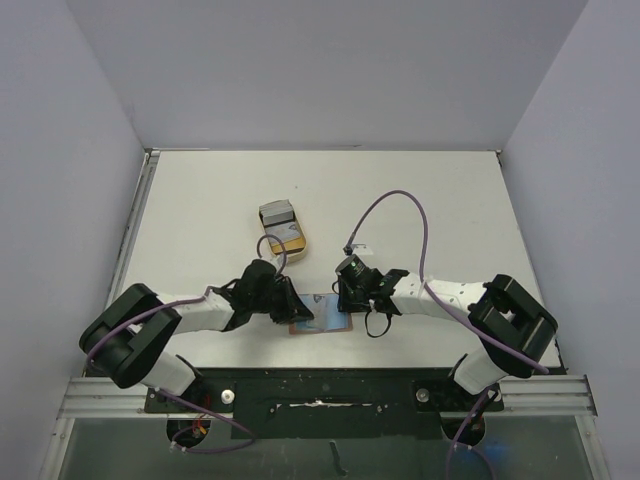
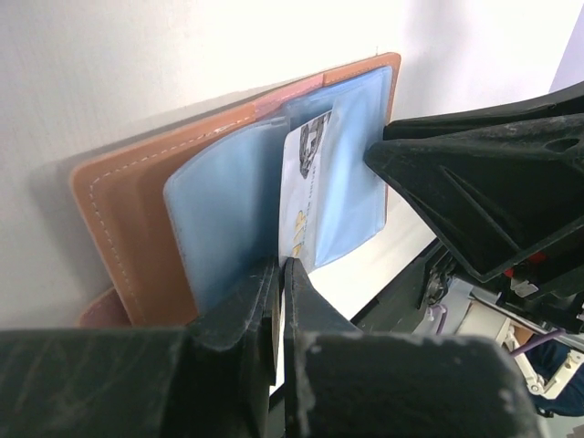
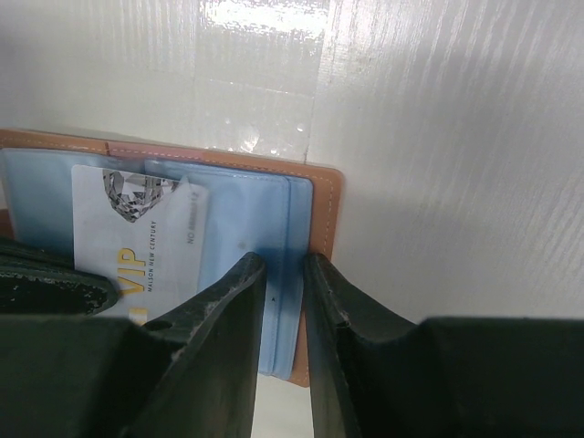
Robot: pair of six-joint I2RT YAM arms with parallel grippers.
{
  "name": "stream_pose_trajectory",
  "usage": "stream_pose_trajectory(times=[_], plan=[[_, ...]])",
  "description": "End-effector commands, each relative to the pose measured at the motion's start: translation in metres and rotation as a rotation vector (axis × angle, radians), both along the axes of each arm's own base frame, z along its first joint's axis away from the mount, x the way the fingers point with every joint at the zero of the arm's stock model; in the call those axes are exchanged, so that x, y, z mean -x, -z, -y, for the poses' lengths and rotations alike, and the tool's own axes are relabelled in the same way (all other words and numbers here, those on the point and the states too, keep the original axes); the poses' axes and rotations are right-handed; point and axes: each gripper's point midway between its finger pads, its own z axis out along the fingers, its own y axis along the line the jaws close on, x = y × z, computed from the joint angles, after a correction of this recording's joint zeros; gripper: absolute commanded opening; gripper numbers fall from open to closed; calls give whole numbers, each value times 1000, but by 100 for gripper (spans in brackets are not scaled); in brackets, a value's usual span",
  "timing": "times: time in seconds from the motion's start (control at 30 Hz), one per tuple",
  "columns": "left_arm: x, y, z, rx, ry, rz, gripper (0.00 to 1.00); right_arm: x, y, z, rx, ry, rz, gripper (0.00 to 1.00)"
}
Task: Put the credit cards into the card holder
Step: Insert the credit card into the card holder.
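Observation:
The brown card holder [image 1: 330,320] lies open on the table between my two grippers, blue-grey pockets up [image 2: 119,210] [image 3: 324,210]. My left gripper [image 1: 298,308] [image 2: 281,265] is shut on the near edge of a white-silver credit card [image 2: 299,173]. The card's far end sits partly inside the right pocket; "VIP" print shows in the right wrist view [image 3: 137,237]. My right gripper [image 1: 346,298] [image 3: 283,265] has its fingers almost together, tips down on the holder's right edge with part of it between them. More grey credit cards [image 1: 277,213] lie stacked behind.
A tan oval tray [image 1: 297,246] sits just behind the card holder, with the grey card stack at its far end. The right gripper's black body [image 2: 474,182] stands close to the right of the card. White walls enclose the table on three sides.

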Motion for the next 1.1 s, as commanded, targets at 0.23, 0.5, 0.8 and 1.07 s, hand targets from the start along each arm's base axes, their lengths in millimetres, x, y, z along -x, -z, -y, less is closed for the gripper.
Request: stream_pose_trajectory(times=[0.23, 0.5, 0.8, 1.07], plan=[[-14, -2, -15, -99, -89, 80, 0, 9, 1, -2, -19, 10, -11, 24], [-9, -1, -6, -71, -57, 59, 0, 12, 1, -7, -41, -3, -25, 23], [1, -4, -1, -46, -92, 41, 0, 6, -6, -13, -85, 32, -16, 22], [4, 1, -3, -73, -93, 34, 0, 0, -26, -11, -70, 12, 24, 31]])
